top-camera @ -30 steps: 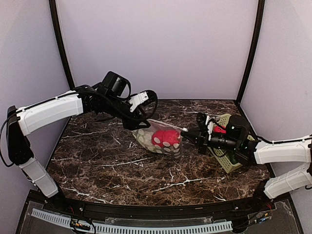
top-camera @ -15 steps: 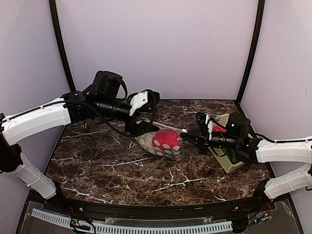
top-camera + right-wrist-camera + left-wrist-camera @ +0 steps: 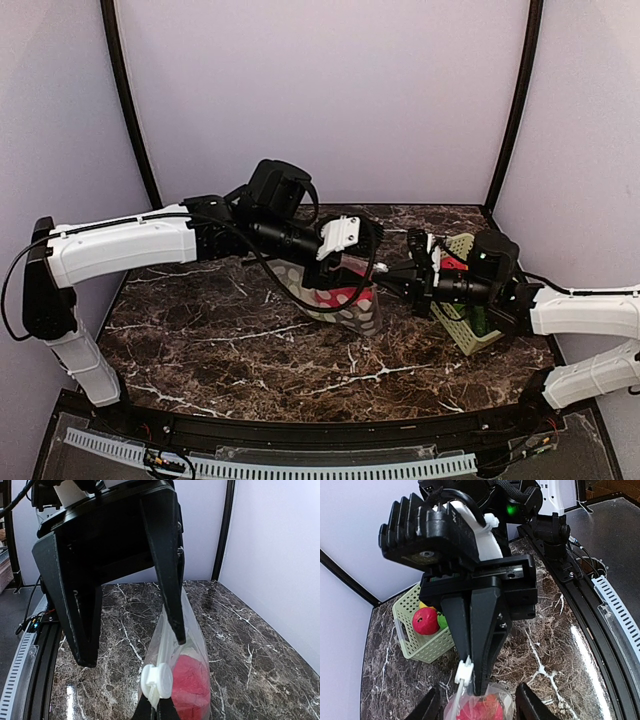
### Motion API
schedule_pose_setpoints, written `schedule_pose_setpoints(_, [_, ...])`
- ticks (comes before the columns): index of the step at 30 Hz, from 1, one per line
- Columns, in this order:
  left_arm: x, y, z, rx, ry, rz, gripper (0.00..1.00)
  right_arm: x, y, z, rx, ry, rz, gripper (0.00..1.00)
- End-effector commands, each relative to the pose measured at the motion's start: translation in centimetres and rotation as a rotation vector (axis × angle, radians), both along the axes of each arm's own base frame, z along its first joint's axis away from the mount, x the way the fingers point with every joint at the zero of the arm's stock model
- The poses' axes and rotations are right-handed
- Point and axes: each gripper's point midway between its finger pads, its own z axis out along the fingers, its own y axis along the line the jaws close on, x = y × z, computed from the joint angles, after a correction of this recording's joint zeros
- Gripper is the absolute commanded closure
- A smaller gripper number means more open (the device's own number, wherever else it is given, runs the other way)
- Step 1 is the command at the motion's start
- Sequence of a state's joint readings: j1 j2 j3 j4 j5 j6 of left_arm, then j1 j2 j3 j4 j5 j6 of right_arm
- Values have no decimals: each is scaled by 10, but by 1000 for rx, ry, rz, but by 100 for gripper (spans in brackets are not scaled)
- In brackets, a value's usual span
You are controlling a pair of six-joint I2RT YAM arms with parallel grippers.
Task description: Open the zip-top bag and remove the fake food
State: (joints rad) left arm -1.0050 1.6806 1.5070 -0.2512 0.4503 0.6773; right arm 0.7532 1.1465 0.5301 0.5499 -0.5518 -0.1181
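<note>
The zip-top bag [image 3: 352, 305] is a clear, dotted bag held up mid-table with red fake food [image 3: 338, 297] inside. My right gripper [image 3: 386, 272] is shut on the bag's top edge just below the white zip slider [image 3: 158, 680]; its fingers [image 3: 155, 712] show at the bottom of the right wrist view. In the left wrist view it [image 3: 476, 682] pinches the bag beside the slider [image 3: 464, 672]. My left gripper [image 3: 367, 260] is open over the bag's mouth. One of its fingers [image 3: 170, 585] rests against the bag's film and the other [image 3: 82, 625] hangs beside the bag. The red food [image 3: 192, 685] fills the bag's lower part.
A light-green lattice basket [image 3: 462, 318] stands at the right, behind my right gripper. It holds a red fruit [image 3: 425, 621] and green and yellow pieces. The two grippers almost meet tip to tip over the bag. The table's near edge [image 3: 320, 425] lies in front.
My left arm has swung right across the bag, and its open gripper now hangs at the bag's mouth facing the right gripper. The right gripper has kept its hold.
</note>
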Motion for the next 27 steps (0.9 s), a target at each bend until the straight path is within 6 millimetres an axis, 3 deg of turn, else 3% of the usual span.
schedule_pose_setpoints(1, [-3,-12,14,-38,-38,-30,53,-6,1,15,36,-26,24,100])
schedule_pose_setpoints(9, [2,-21,10,-33,-45,-33,58,-7,-1,14,35,-35,21,100])
schedule_pose_setpoints(21, [2,-26,9,-27,-24,-43,75,-7,-2,13,32,-40,13,100])
schedule_pose_setpoints(27, [2,-21,7,-4,-35,-37,89,-8,-5,13,33,-44,6,100])
